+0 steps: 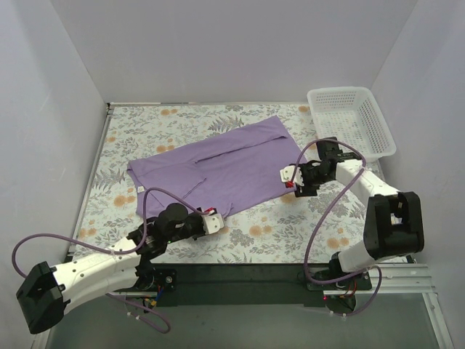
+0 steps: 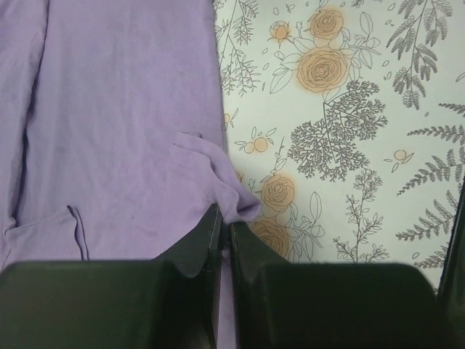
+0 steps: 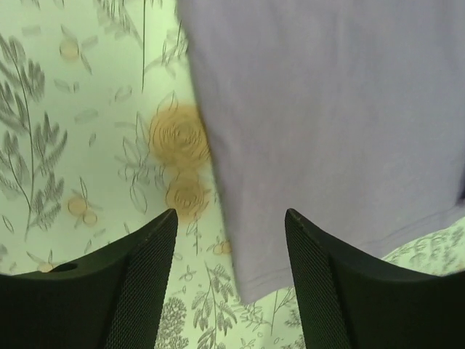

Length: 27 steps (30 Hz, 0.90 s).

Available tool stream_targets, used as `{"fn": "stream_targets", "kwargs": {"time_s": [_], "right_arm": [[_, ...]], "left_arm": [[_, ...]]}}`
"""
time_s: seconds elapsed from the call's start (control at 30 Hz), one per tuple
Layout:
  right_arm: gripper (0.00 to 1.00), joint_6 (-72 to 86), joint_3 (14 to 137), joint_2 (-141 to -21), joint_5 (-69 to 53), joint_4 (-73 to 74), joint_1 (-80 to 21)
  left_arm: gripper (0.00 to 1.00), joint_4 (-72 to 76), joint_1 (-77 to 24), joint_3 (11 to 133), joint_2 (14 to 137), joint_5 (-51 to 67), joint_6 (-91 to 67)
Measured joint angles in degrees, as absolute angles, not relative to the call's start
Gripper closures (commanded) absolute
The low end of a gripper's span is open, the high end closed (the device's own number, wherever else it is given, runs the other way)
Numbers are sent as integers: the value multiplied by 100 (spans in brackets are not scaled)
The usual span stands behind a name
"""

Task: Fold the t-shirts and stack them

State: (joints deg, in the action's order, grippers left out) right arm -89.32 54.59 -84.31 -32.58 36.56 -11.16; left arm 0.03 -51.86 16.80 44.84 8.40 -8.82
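A lavender-purple t-shirt (image 1: 218, 166) lies partly folded on the floral tablecloth, running from centre left to upper right. My left gripper (image 1: 215, 222) is at its near corner, shut on a pinch of the purple fabric (image 2: 234, 205). My right gripper (image 1: 290, 179) hovers open over the shirt's right corner (image 3: 290, 269); its black fingers (image 3: 145, 254) stand to either side of that corner. The shirt's neck is not visible, but a small white tag shows at its left edge.
A white plastic lattice basket (image 1: 351, 120) stands at the back right, just behind the right arm. The floral cloth (image 1: 290, 225) covers the table between grey walls. A black rail (image 1: 240, 280) runs along the near edge.
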Motion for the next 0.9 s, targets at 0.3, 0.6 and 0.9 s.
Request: {"fn": "stream_targets", "kwargs": {"time_s": [0.3, 0.6, 0.9], "right_arm": [[43, -10145, 5830, -9507, -2563, 3935, -506], [51, -10315, 6184, -9957, -2368, 3911, -294], [68, -10368, 6237, -10103, -2344, 3911, -279]], "left_arm": [[100, -886, -5186, 1959, 4066, 985, -926], [100, -1603, -5186, 2344, 3957, 991, -969], [100, -2665, -5186, 3111, 4036, 1009, -1028]]}}
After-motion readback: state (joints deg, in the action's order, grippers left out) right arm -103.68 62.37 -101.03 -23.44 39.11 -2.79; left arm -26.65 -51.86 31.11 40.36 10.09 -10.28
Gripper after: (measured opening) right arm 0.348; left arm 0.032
